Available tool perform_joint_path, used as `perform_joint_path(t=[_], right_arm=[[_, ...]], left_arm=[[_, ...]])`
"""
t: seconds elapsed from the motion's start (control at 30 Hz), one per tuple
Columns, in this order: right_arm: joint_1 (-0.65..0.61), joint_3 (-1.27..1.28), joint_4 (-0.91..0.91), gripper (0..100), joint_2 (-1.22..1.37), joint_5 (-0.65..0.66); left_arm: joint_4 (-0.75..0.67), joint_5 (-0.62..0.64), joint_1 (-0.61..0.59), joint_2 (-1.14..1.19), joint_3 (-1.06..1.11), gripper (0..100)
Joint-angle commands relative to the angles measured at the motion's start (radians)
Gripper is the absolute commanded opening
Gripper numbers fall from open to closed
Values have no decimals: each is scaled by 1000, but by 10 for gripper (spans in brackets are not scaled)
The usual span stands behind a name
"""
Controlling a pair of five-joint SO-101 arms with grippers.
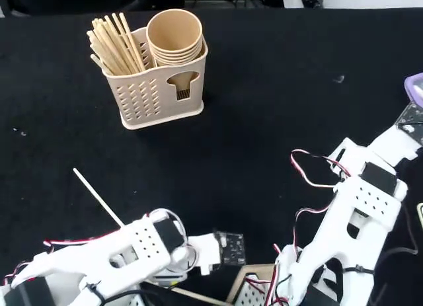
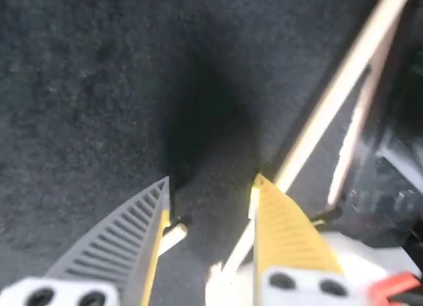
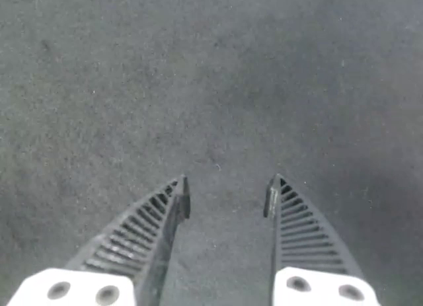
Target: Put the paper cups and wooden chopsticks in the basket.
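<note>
While cups [image 1: 174, 35] and chopsticks [image 1: 115, 48] stood in the basket [image 1: 155, 98], a loose chopstick [image 2: 330, 101] lay beside the left gripper [image 2: 210, 193], which gaped empty, like the right gripper [image 3: 228, 195].

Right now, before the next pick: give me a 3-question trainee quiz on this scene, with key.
1. True or false: the paper cups sit stacked inside the basket.
2. Where does a loose chopstick lie? A) on the table, outside the basket B) across the basket rim C) inside the top cup
3. Fill in: the right gripper hangs ____ over the table.
Key: 1 true; 2 A; 3 open.
</note>
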Motion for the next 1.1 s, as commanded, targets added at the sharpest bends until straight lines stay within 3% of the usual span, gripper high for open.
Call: perform_joint_path(t=[0.0, 0.17, 0.43, 0.57, 0.87, 1.07], right_arm=[[18, -51, -18, 194, 2, -9], [18, -51, -5, 194, 2, -6], [20, -51, -6, 194, 2, -5], [18, -51, -6, 194, 2, -5], [20, -51, -6, 194, 2, -5], [23, -50, -6, 194, 5, -6]], left_arm=[[135, 0, -64, -14, -205, 206], [267, -37, 27, -17, -243, 207], [-17, 54, 168, -8, -8, 207], [-109, 66, 168, -6, 54, 207], [-110, 60, 157, -6, 61, 194], [51, 41, 81, -17, -51, 26]])
